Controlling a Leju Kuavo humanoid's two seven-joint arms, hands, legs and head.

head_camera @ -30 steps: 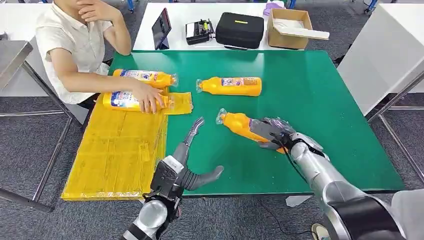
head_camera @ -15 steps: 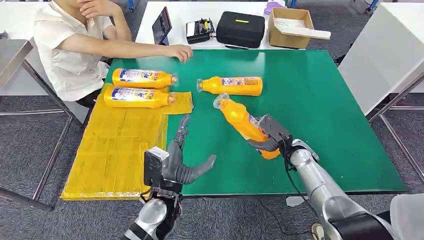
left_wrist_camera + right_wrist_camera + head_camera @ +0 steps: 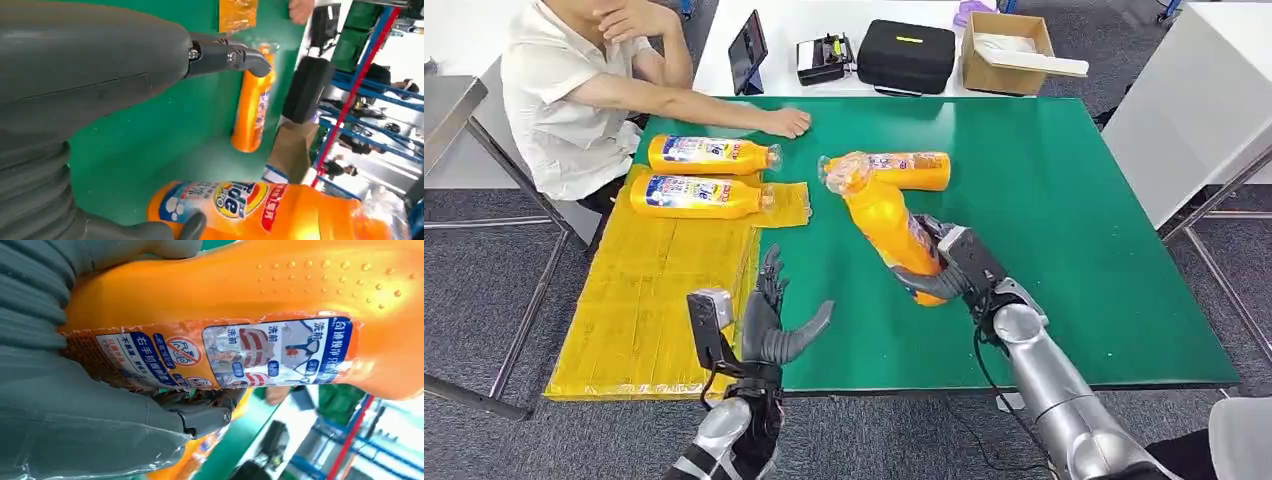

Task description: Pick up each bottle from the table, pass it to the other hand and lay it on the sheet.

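The right robot hand (image 3: pixel 944 268) grips an orange bottle (image 3: pixel 882 225) around its lower body and holds it raised off the green bench (image 3: pixel 1064 220), tilted, with the plastic-wrapped cap end up and leaning toward the far side of the bench. In the right wrist view the fingers (image 3: pixel 200 417) wrap under the bottle's (image 3: pixel 260 315) label.

The left robot hand (image 3: pixel 769 325) holds nothing; its fingers are spread and point up, the thumb sticking out toward the held bottle. It hovers at the near edge of the bench, just beside the yellow sheet (image 3: pixel 664 300), well apart from the held bottle. The left wrist view shows the thumb (image 3: pixel 225 55) stretched over the green surface and the held bottle's (image 3: pixel 280 210) label close by.

A second bottle (image 3: pixel 904 170) lies on its side on the bench, right behind the held bottle's cap. Two more bottles lie on their sides at the far end of the sheet: bottle three (image 3: pixel 696 195) on the sheet, bottle four (image 3: pixel 709 154) just beyond it at the sheet's far edge.

A person (image 3: pixel 564 90) sits at the far corner of the bench beside the sheet, one hand (image 3: pixel 786 122) resting on the bench beyond bottle four. On a white table behind the bench stand a tablet (image 3: pixel 746 55), a black case (image 3: pixel 904 58) and a cardboard box (image 3: pixel 1009 52).
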